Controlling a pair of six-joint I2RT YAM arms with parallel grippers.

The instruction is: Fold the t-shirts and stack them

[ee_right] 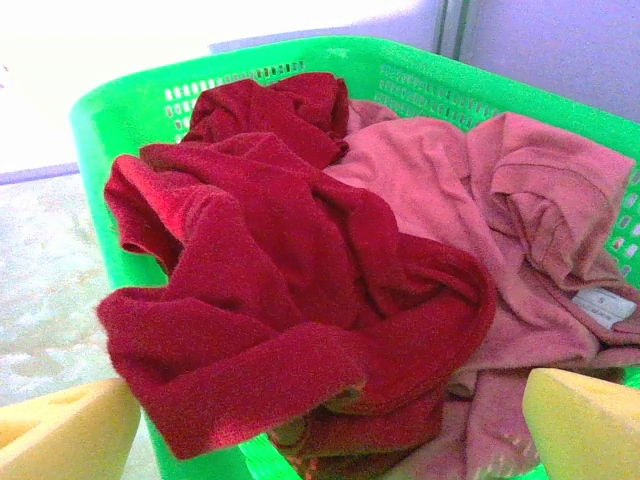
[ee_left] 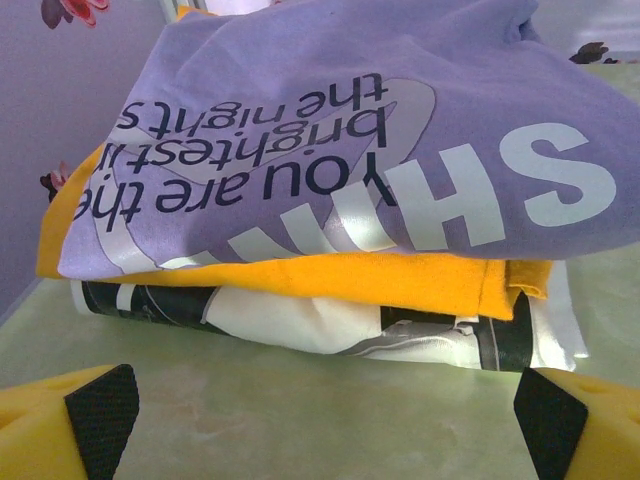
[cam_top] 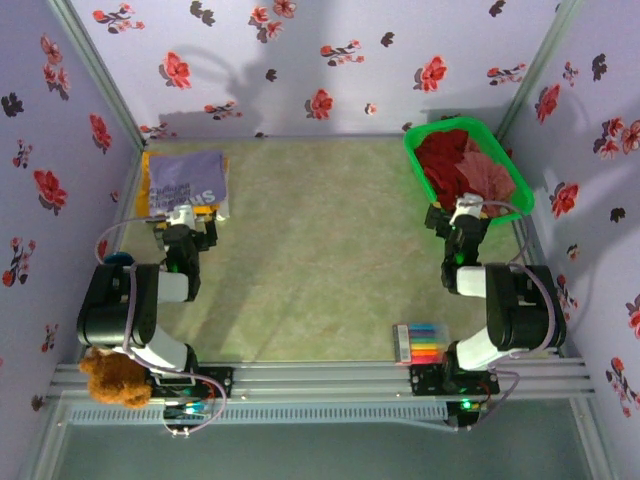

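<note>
A folded stack lies at the table's back left. On top is the lavender-purple t-shirt [cam_top: 187, 180] [ee_left: 400, 130] with lettering, under it a mustard-yellow t-shirt [ee_left: 400, 275], and at the bottom a white and black one [ee_left: 330, 325]. My left gripper [cam_top: 190, 222] [ee_left: 320, 420] stands open just in front of the stack, low over the table, holding nothing. At the back right, the green basket [cam_top: 440, 125] [ee_right: 300, 55] holds a crumpled dark red t-shirt [cam_top: 445, 160] [ee_right: 280, 280] and a salmon-pink t-shirt [cam_top: 495, 175] [ee_right: 480, 230]. My right gripper [cam_top: 467, 212] [ee_right: 325, 430] hangs open at the basket's near rim, over the red cloth.
A pack of coloured markers [cam_top: 418, 343] lies near the right arm's base. A brown teddy bear [cam_top: 112, 378] sits by the left arm's base. Floral walls close in the table on three sides. Bare green tabletop [cam_top: 320, 260] stretches between the arms.
</note>
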